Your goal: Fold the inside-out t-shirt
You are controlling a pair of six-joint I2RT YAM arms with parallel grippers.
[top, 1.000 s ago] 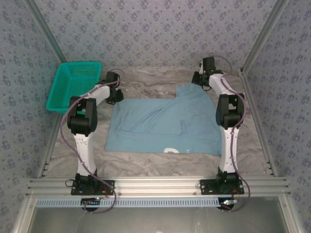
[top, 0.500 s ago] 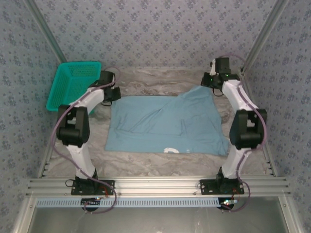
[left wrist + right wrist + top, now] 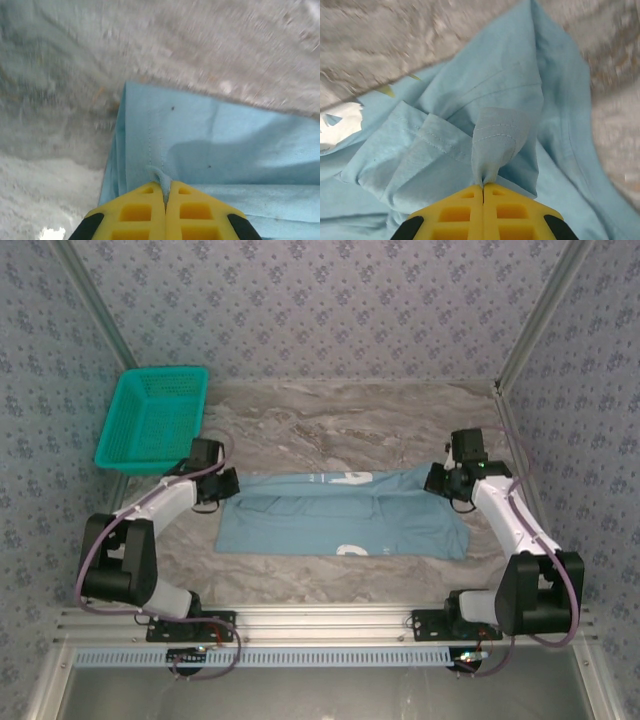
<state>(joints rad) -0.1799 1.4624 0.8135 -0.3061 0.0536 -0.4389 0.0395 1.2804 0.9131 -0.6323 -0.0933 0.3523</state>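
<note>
Left gripper (image 3: 165,186) is clamped shut on a pinch of the inside-out t-shirt (image 3: 340,522) at its far left corner. I see the right gripper (image 3: 483,187) closed on a fold of the same cloth at the far right corner. The shirt lies across the middle of the table (image 3: 340,420) as a wide band, its far part doubled over toward the near side. Far left, the teal basket (image 3: 150,425) sits apart from the shirt, its mesh floor in plain sight.
</note>
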